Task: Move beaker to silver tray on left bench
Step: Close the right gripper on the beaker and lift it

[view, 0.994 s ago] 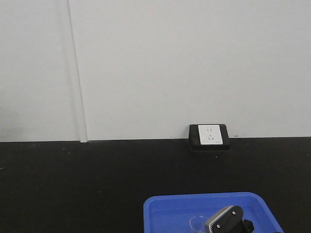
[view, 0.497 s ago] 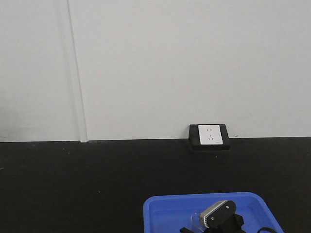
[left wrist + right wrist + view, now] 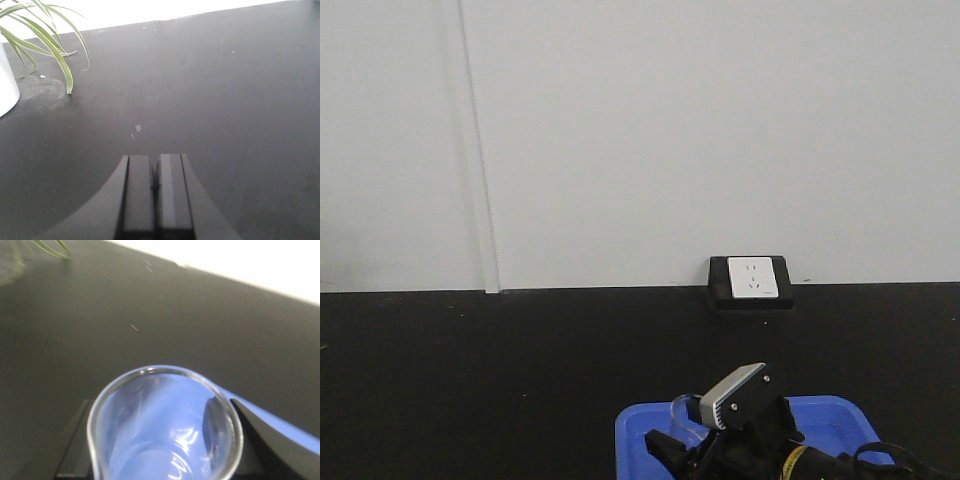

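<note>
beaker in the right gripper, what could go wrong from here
The beaker is smooth glass pinched only at its sides by the right gripper, so it might slip. It hangs close over the blue tray rim and could clip it. The silver tray shows in no view.

A white wall point(image 3: 720, 120) with socket box point(image 3: 751, 281) and seemingly a thin conduit point(image 3: 478, 180) backs the black bench point(image 3: 470, 380).

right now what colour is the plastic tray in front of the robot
Blue; the tray shows best in the exterior front-facing view.
</note>
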{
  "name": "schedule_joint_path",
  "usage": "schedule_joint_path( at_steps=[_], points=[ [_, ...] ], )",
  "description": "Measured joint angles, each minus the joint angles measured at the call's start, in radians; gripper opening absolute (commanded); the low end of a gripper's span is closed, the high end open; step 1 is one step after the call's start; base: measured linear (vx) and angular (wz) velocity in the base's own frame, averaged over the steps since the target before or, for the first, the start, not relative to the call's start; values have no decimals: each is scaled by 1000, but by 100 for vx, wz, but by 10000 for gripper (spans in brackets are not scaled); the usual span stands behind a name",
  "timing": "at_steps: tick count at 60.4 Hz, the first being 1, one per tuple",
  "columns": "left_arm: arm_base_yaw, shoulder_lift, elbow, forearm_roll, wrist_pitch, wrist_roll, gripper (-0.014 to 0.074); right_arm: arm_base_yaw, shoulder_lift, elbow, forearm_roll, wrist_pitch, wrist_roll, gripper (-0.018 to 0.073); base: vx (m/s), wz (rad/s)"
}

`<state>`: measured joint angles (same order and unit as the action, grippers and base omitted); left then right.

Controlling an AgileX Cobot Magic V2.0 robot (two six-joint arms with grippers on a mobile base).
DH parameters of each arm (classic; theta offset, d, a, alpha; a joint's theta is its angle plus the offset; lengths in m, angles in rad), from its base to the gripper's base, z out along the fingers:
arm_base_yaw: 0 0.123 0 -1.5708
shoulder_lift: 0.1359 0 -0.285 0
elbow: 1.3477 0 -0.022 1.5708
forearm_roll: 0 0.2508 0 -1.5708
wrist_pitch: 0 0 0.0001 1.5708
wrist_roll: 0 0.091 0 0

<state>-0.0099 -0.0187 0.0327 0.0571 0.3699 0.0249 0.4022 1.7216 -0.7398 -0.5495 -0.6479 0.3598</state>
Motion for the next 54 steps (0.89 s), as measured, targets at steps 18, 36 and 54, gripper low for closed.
schedule_joint_path(
  at_steps=[18,36,54],
  points=[
    [0,0,0,0,0,0,1,182,-291,5,19,218,8,-14,0,0],
    [0,0,0,0,0,0,1,276,-443,0,148,450,13,-14,0,0],
    [0,0,0,0,0,0,1,292,-462,-8,172,582,15,-14,0,0]
  ],
)
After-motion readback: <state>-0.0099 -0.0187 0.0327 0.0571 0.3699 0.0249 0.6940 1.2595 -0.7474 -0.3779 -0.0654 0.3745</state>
